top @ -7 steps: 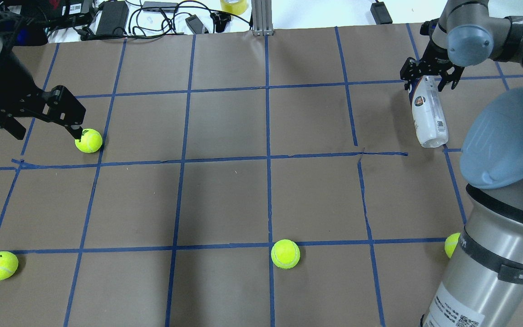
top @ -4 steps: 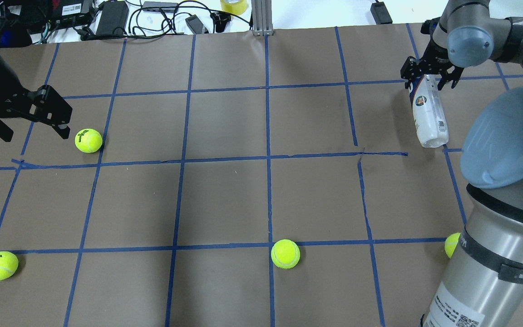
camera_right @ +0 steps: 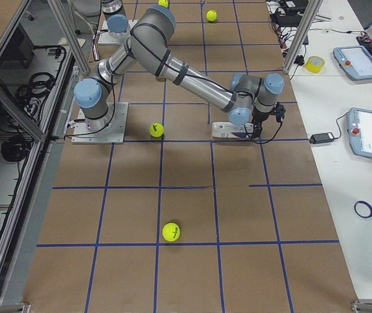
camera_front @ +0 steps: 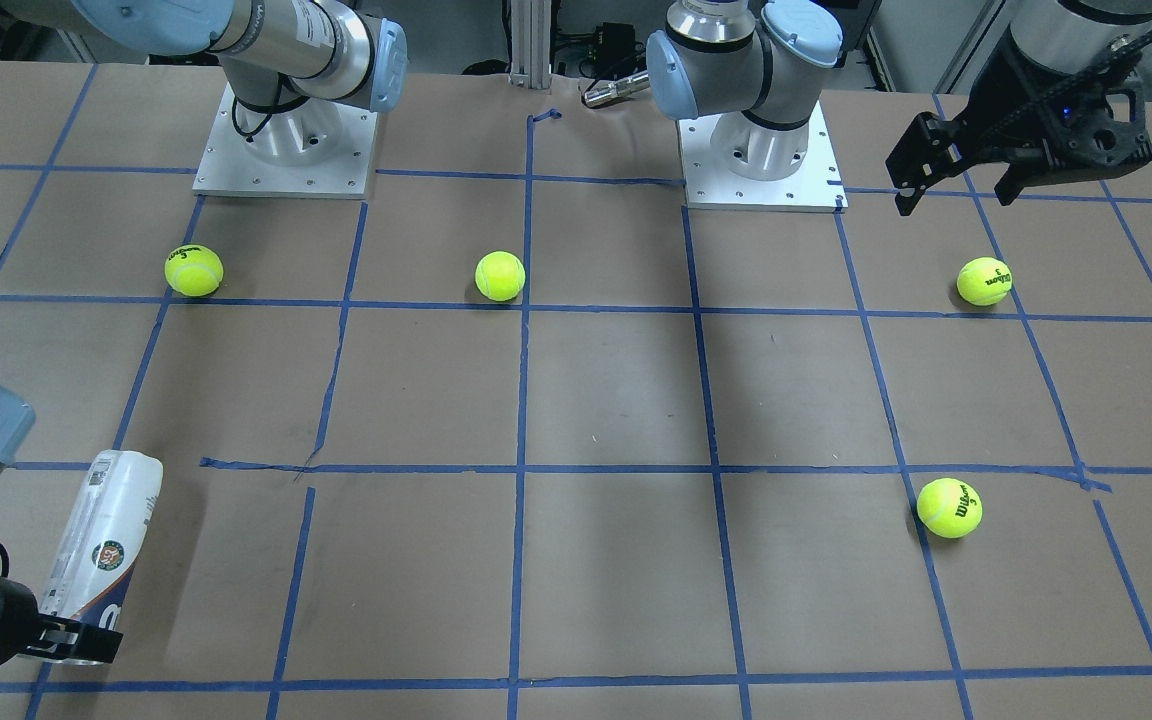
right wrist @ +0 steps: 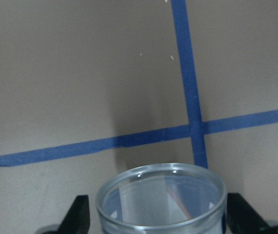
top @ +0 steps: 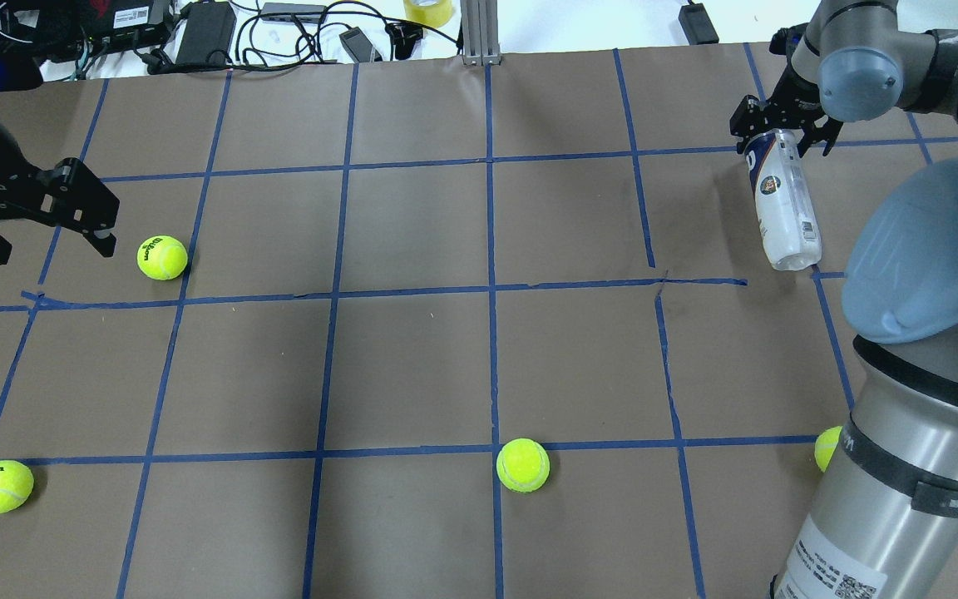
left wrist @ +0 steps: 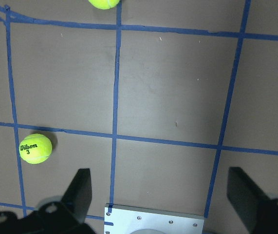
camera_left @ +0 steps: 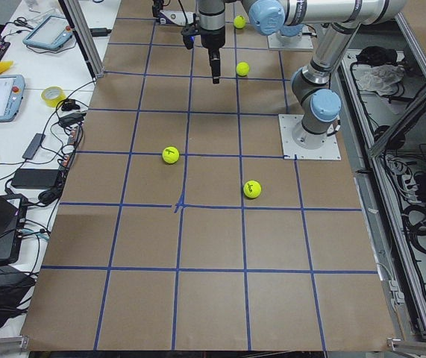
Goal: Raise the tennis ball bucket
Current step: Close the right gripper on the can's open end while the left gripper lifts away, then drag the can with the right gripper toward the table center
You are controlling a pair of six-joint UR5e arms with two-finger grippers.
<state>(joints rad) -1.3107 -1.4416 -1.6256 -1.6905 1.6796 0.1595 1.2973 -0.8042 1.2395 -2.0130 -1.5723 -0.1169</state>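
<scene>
**Bucket on its side, right jaws straddling its rim**

The tennis ball bucket (top: 783,208) lay on its side on the table (top: 412,358), on the robot's right toward the far edge. Its rimmed end pointed at the right gripper (top: 782,137). That gripper sat low, in line with the can. Its fingers were spread on either side of the rim with a sliver of gap showing, so it looked lined up to squeeze rather than clenched. The left gripper (top: 51,245) hung released and empty beside a tennis ball (top: 162,257), out of the way.
</scene>
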